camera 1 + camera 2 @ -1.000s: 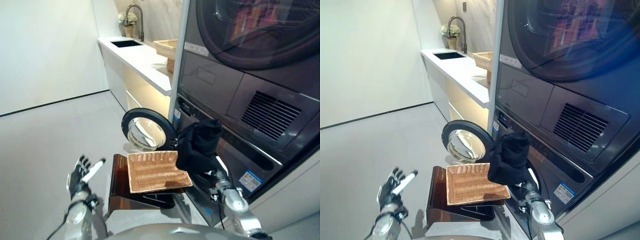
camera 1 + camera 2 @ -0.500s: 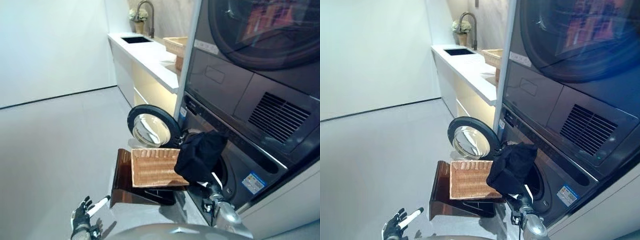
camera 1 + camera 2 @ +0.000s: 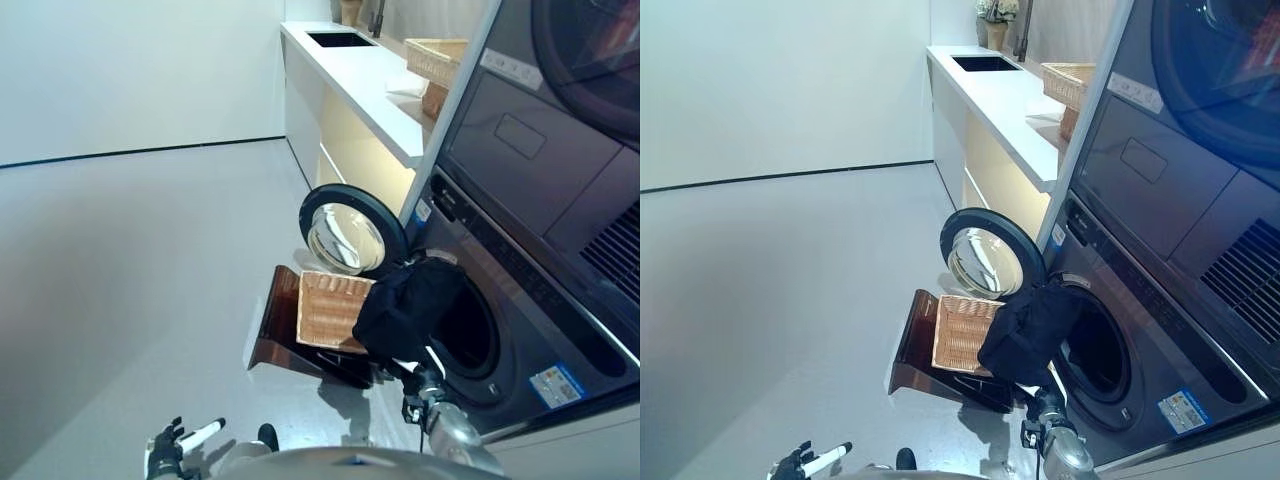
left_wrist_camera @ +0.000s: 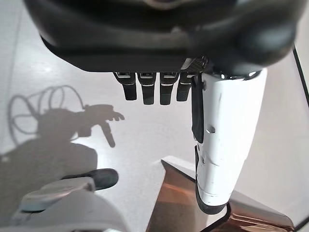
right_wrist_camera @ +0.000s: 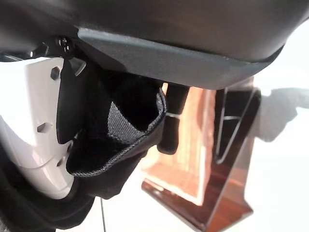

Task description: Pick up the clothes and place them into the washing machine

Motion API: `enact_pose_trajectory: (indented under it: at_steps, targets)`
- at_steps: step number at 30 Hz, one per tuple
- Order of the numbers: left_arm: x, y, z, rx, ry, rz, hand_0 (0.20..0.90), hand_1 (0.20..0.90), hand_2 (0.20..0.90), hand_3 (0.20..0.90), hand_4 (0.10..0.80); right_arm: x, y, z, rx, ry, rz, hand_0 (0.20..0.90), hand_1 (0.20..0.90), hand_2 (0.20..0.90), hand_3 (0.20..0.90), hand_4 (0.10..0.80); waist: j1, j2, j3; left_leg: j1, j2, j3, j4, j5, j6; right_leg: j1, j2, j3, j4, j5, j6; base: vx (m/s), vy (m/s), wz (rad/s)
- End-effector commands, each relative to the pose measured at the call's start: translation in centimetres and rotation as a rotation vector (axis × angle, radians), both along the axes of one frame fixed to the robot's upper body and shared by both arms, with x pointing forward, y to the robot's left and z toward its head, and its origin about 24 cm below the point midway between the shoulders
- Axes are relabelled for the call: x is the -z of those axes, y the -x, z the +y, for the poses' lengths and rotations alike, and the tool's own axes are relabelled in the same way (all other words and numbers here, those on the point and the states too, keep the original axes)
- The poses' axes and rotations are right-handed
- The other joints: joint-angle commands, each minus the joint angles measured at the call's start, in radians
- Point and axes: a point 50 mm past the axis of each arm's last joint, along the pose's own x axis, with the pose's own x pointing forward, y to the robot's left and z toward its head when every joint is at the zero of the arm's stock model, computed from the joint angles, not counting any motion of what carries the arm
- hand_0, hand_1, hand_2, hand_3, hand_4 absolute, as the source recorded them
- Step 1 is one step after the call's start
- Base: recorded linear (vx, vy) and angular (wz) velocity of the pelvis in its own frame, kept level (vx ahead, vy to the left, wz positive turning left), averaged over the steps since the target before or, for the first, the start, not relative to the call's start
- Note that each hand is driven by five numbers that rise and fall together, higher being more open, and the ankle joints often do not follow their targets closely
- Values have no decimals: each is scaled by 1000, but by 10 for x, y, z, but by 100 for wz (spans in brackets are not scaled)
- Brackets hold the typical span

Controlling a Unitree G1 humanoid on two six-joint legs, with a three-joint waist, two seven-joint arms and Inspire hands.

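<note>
Our right hand still grips the black garment, now nearer the washer opening; our left hand hangs open; wicker basket beside.

Bright, even daylight; warm glow under the counter. Soft shadows fall on the floor. Glare whitens the right wrist view.

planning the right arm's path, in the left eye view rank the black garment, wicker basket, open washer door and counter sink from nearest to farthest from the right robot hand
1. Black garment: held by the right robot hand, bunched at the washer opening.
2. Wicker basket: just left of the garment, on the brown stand.
3. Open washer door: beyond the basket, swung out left.
4. Counter sink: far back on the white counter.
</note>
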Motion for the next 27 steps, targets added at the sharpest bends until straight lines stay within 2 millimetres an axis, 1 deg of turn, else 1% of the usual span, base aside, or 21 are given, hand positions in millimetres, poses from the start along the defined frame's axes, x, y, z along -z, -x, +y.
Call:
enact_pose_trajectory:
  at_steps: [1,2,4,6,8,9,10,11,12,13,14,15,16,17,18,20,22,24,25,26,27]
  targets:
    - [-29,-68,9,127,-88,-254,900,900,900,900,800,-40,-50,7,42,-59,-289,200,200,200,200,300,-14,2,18,-7,-14,-14,58,-33,65,27,24,-5,258,0,-8,134,159,-9]
    - [-32,-74,10,134,-92,-281,900,900,900,900,800,-40,-50,7,51,-71,-290,200,200,200,200,300,-20,2,26,6,-15,-17,52,-36,70,6,26,6,310,17,-3,107,115,-8]
    - [-38,-84,11,152,-108,-313,900,900,900,900,800,-41,-51,10,54,-87,-294,200,200,200,200,300,-28,6,42,25,-13,-24,47,-39,75,-34,32,21,360,28,-4,102,73,-9]
    - [-39,-89,10,165,-114,-324,900,900,900,900,800,-41,-52,10,68,-93,-296,200,200,200,200,300,-36,14,54,42,-13,-36,31,-36,71,-70,35,42,336,22,-9,114,19,-13]
    - [-38,-90,8,162,-113,-320,900,900,900,900,800,-44,-55,10,72,-90,-305,200,200,200,200,300,-42,26,60,56,-12,-46,9,-34,60,-95,23,51,268,18,-9,89,-10,4]
    - [-38,-90,8,162,-113,-320,900,900,900,900,800,-44,-55,10,72,-90,-305,200,200,200,200,300,-43,26,60,57,-12,-46,9,-34,60,-95,23,51,267,18,-9,64,-35,-6]
    - [-38,-91,5,167,-111,-321,900,900,900,900,800,-45,-57,9,71,-81,-309,200,200,200,200,300,-47,29,63,64,-11,-48,-2,-35,52,-110,10,56,197,31,-3,151,-117,-17]
    - [-38,-93,5,162,-116,-326,900,900,900,900,800,-46,-57,8,74,-74,-314,200,200,200,200,300,-61,19,66,76,-26,-64,-17,-41,35,-153,-18,94,46,104,22,208,-159,-19]
    - [-38,-93,5,156,-119,-325,900,900,900,900,800,-47,-58,8,76,-70,-316,200,200,200,200,300,-70,13,74,90,-34,-72,-24,-47,28,-159,-29,113,-20,146,39,175,-128,-12]
    - [-38,-93,5,156,-118,-326,900,900,900,900,800,-47,-58,8,76,-70,-317,200,200,200,200,300,-70,14,77,94,-33,-73,-24,-47,28,-152,-27,112,-25,148,39,144,-135,22]
    - [-38,-94,5,148,-117,-331,900,900,900,900,800,-49,-59,8,75,-63,-321,200,200,200,200,300,-81,2,86,108,-39,-84,-26,-57,14,-180,-50,135,-96,216,65,87,-92,57]
    - [-38,-94,5,148,-117,-331,900,900,900,900,800,-49,-59,8,75,-63,-321,200,200,200,200,300,-81,3,87,109,-38,-85,-26,-58,14,-177,-50,134,-99,218,66,164,-194,78]
    - [-37,-93,4,143,-117,-325,900,900,900,900,800,-47,-58,6,80,-58,-312,200,200,200,200,300,-84,-13,84,121,-42,-94,-35,-65,2,-158,-50,144,-148,241,76,124,-163,47]
    - [-35,-90,4,137,-116,-315,900,900,900,900,800,-45,-56,7,81,-58,-302,200,200,200,200,300,-90,-20,78,127,-41,-101,-43,-66,-3,-152,-39,179,-161,248,79,125,-164,18]
    - [-35,-90,4,137,-116,-315,900,900,900,900,800,-45,-56,7,81,-58,-301,200,200,200,200,300,-89,-20,79,128,-40,-100,-44,-67,-3,-151,-38,179,-162,249,79,160,-181,4]
    - [-31,-83,-1,114,-90,-302,900,900,900,900,800,-44,-53,4,87,-54,-297,200,200,200,200,300,-83,-19,46,144,-16,-108,-47,-69,-19,-129,-23,189,-166,248,78,218,-233,16]
    - [-27,-80,-7,111,-59,-301,900,900,900,900,800,-43,-50,1,88,-49,-291,200,200,200,200,300,-87,-11,33,145,5,-118,-40,-70,-32,-118,-5,185,-163,234,67,159,-200,12]
    - [-27,-81,-12,87,-31,-322,900,900,900,900,800,-40,-47,-2,98,-51,-279,200,200,200,200,300,-90,-4,23,139,36,-129,-25,-68,-48,-109,18,174,-159,214,54,119,-193,6]
    - [-27,-81,-12,87,-31,-322,900,900,900,900,800,-40,-47,-2,98,-51,-279,200,200,200,200,300,-91,-4,23,139,36,-130,-25,-68,-48,-109,18,174,-159,214,54,146,-244,6]
    - [-27,-83,-16,72,-5,-340,900,900,900,900,800,-39,-47,-1,137,-92,-274,200,200,200,200,300,-93,0,14,128,66,-136,6,-73,-62,-96,38,169,-170,198,44,154,-249,11]
    - [-27,-86,-19,65,9,-357,900,900,900,900,800,-38,-48,-1,158,-117,-272,200,200,200,200,300,-96,5,10,119,86,-136,49,-70,-69,-86,54,164,-173,185,34,191,-325,12]
